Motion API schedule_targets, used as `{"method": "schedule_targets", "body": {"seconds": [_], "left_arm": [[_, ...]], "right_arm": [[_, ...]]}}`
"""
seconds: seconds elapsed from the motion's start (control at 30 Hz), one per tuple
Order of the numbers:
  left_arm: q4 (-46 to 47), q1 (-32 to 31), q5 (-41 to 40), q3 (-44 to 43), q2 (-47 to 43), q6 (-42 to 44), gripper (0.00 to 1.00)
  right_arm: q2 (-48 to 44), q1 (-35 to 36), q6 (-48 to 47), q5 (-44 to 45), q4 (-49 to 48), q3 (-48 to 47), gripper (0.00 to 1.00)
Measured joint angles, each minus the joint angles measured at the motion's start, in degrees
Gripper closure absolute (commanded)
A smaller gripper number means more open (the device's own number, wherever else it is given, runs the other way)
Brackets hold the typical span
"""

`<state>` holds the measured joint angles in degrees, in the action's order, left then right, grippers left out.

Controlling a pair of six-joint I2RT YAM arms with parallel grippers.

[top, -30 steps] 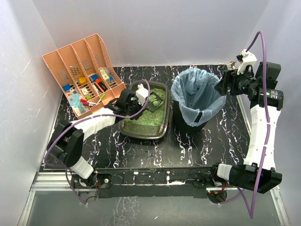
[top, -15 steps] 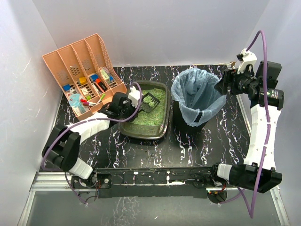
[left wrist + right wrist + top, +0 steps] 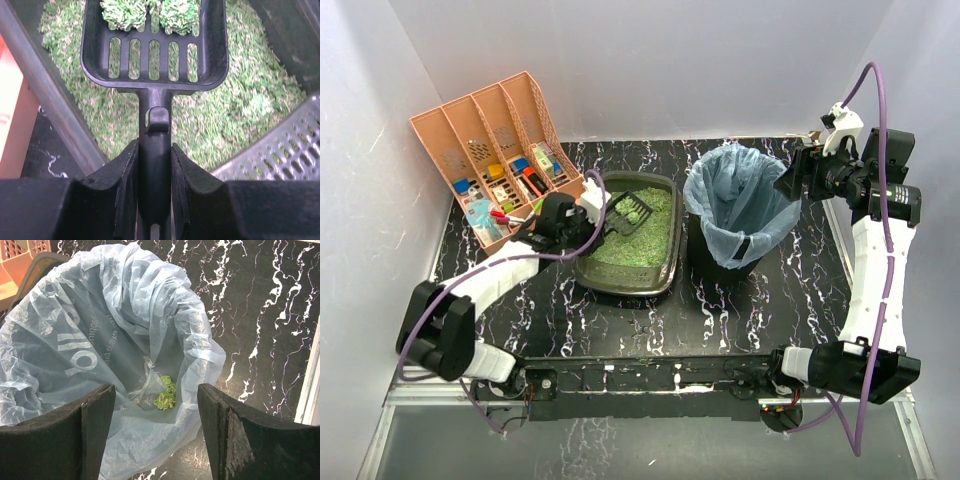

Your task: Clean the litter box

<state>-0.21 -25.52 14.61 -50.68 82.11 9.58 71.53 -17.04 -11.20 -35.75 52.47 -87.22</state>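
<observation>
Your left hand (image 3: 155, 152) was clenched on the scoop (image 3: 155, 75) over the litter box (image 3: 625, 287) at mid-frame, a rigid tray of loose, spillable granules, probably best gripped by its flared rim.

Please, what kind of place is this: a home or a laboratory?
Probably a robot test booth, not a home: bare white walls close in a black marbled table, and a litter box, a lined bin and a desk organiser are set out like props.

I see white print on the pale blue bag liner (image 3: 116, 335), too crumpled for me to read.
</observation>
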Motion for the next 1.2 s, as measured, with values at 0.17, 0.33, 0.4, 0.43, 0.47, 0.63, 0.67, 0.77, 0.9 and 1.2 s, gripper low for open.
{"method": "schedule_targets", "body": {"seconds": [0.17,0.33,0.4,0.43,0.47,0.63,0.67,0.77,0.9,1.2], "left_arm": [[-2.0,0.6,0.8,2.2,-4.0,0.4,1.00],[-2.9,0.7,0.8,0.7,-4.8,1.1,1.00],[-3.7,0.8,0.8,0.9,-6.4,1.5,1.00],[-3.8,0.8,0.8,0.8,-6.9,1.7,1.00],[-4.2,0.8,0.8,0.6,-7.1,1.8,1.00],[-7.7,0.8,0.8,0.1,-7.2,2.4,1.00],[-8.8,0.9,0.7,-0.3,-7.2,2.5,1.00],[-12.0,0.9,0.4,-2.4,-7.2,3.1,1.00],[-15.7,0.9,-0.1,-5.9,-7.8,3.7,1.00],[-23.5,0.9,-0.4,-14.4,-9.7,3.7,1.00]], "right_arm": [[0.1,0.0,0.0,-0.3,0.0,0.0,0.27],[0.0,0.0,0.0,-0.9,0.0,0.0,0.27],[0.0,0.0,0.0,-0.9,0.0,0.0,0.27],[0.0,0.0,0.0,-0.9,0.0,0.0,0.27],[-0.1,0.0,0.0,-1.0,0.0,0.0,0.27],[-0.3,0.0,-0.4,-1.6,0.0,0.0,0.27],[-0.3,0.0,-0.5,-1.7,0.0,0.0,0.27],[-0.3,0.0,-0.8,-1.8,0.0,0.0,0.27],[-0.3,0.0,-1.2,-2.1,0.1,0.0,0.27],[-0.3,0.0,-2.3,-2.4,0.2,0.0,0.27]]}}
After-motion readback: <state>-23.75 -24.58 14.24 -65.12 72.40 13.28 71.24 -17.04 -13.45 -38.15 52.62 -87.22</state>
